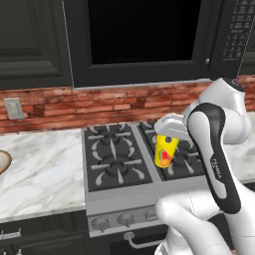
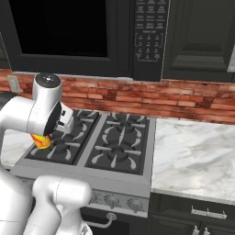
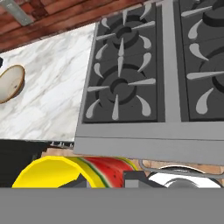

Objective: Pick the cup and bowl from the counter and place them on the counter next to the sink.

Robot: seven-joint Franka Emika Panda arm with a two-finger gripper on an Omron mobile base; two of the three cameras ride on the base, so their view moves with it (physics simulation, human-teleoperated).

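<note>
The yellow cup [image 1: 166, 151] with its red mark hangs in front of the black stove, and my gripper [image 1: 168, 139] is shut on it from above. In the right base view the cup [image 2: 42, 141] peeks out below the arm's wrist. It fills the bottom of the hand view as a yellow and red shape [image 3: 65, 173] between the fingertips. The tan bowl [image 1: 2, 162] lies on the white marble counter [image 1: 45, 169] at the far left, cut off by the frame edge, and appears again as the bowl [image 3: 11, 83] at the hand view's left edge. The sink is out of view.
The gas stove [image 1: 117, 159] with its raised grates sits between two stretches of marble; the right stretch [image 2: 197, 151] is bare. A brick wall [image 1: 74, 107] with an outlet [image 1: 13, 108] runs behind, under dark cabinets and a microwave [image 2: 147, 32].
</note>
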